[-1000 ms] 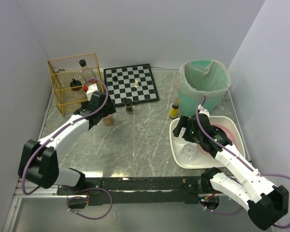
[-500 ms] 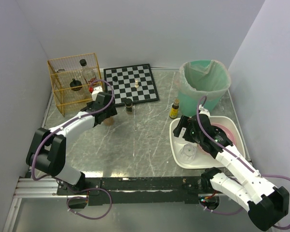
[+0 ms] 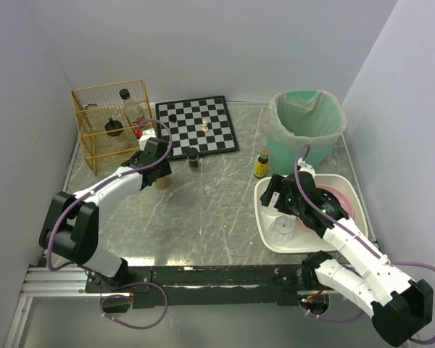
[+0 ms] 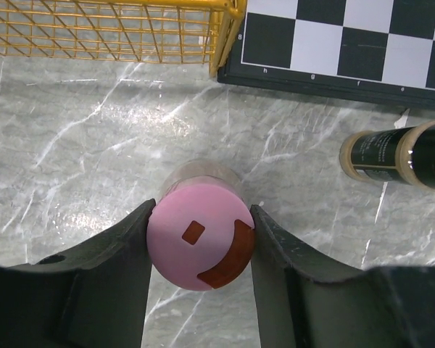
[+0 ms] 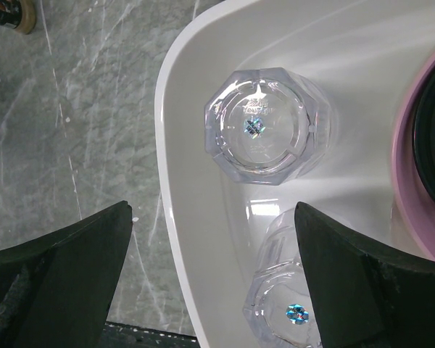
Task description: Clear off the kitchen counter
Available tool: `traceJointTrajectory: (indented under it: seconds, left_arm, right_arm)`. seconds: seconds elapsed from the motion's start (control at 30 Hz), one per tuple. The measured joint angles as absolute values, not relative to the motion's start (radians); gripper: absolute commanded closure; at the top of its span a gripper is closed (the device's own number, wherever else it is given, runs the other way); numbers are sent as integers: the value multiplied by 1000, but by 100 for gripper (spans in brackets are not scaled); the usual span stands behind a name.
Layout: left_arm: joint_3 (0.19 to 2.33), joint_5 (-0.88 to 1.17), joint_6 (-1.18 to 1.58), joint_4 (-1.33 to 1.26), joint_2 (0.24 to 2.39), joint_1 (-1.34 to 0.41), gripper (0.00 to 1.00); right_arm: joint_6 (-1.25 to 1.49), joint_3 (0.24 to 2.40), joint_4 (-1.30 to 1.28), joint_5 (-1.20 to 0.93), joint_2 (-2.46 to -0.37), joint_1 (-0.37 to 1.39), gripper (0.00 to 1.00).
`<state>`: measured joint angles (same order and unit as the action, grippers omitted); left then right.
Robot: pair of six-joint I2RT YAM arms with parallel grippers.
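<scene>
- I've got L gripper (image 4: 201, 221) clamped on pink-topped jar (image 4: 201, 250), which stands on the counter (image 4: 80, 145).
- Dark bottle (image 4: 391, 154) near its right; chessboard (image 4: 348, 36) + wire basket (image 4: 109, 29) just beyond.
- R gripper (image 5: 214, 217) spread wide over white tray (image 5: 181, 217), above a clear glass (image 5: 264, 127), holding nothing.

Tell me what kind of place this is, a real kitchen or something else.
Probably a lab mock-up of a kitchen, not a real one: a marble-look counter boxed in by plain walls, a left arm and right arm bolted at its near edge, and staged props like a chessboard.
</scene>
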<state>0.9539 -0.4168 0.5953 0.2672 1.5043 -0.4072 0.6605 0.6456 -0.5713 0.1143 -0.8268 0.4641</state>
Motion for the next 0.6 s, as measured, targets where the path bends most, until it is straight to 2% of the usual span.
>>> traceJointTrajectory:
  seconds: [0.1,0.4,0.6]
  left_arm:
    - [960,-417,595,283,1504,-408,99]
    - [1067,-438,558,402,1419,-408,99]
    - [1262,-450,473,429,1306,-344,99]
  right_arm:
    - [661,646,-571,113,-827,464,1]
    - [660,646,-572,111,-826,464,1]
    - [660,645,-593,111,-791,464,0]
